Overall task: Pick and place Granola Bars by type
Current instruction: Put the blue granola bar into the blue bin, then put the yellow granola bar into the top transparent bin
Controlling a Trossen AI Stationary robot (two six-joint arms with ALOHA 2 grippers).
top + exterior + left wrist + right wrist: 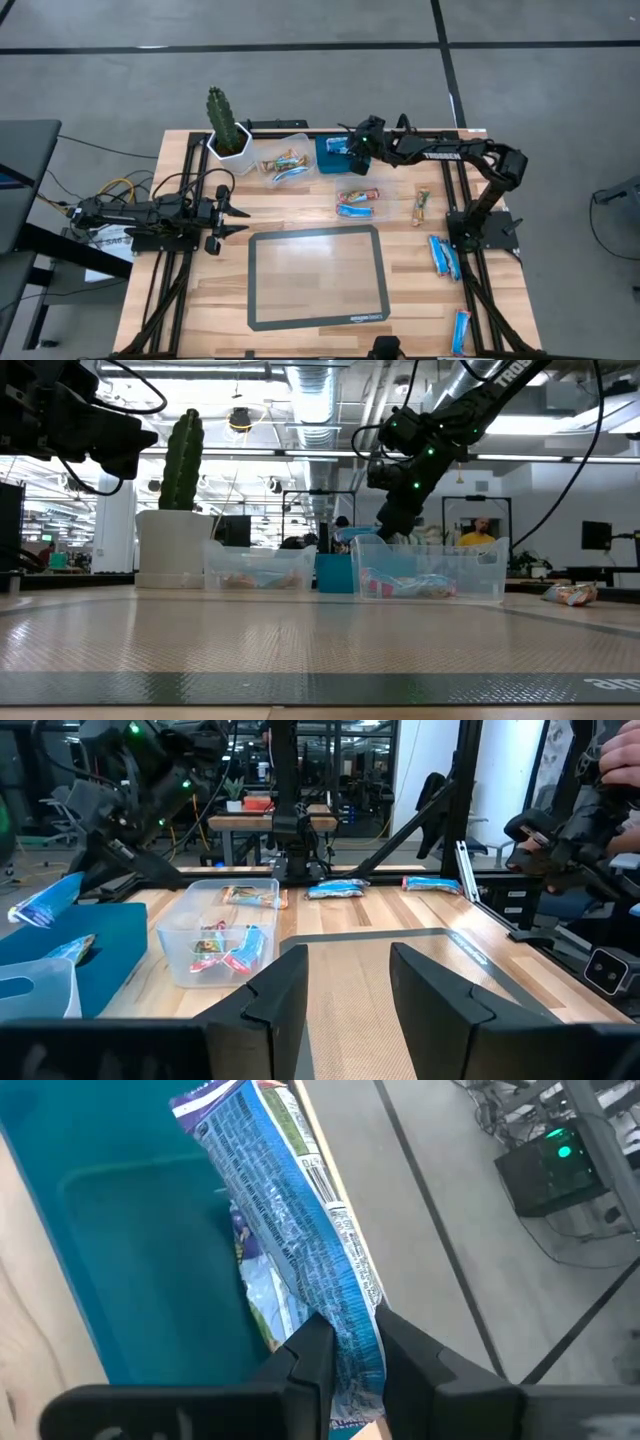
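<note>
My right gripper (352, 148) reaches over the blue bin (333, 157) at the table's far edge, shut on a blue granola bar (290, 1230). The left wrist view also shows this bar (45, 900) above the bin (110, 950), where another bar (75, 948) lies. Two clear tubs (285, 165) (357, 200) hold mixed bars. Loose blue bars (440, 255) (460, 330) and a tan one (421, 205) lie flat on the table's right side. My left gripper (350, 990) waits open at the table's left, holding nothing. My right gripper pinches one end of the blue bar (355, 1345) between its two fingers (310, 1365), across the wrapper's flat faces. The fingers slant downward from the table's right side. The bar sticks out ahead of them, tilted, over the blue bin and clear of the table.
A cactus in a white pot (225, 135) stands at the far left corner. A grey-rimmed mat (318, 275) covers the table's middle and near part. Black frame rails run along both table sides.
</note>
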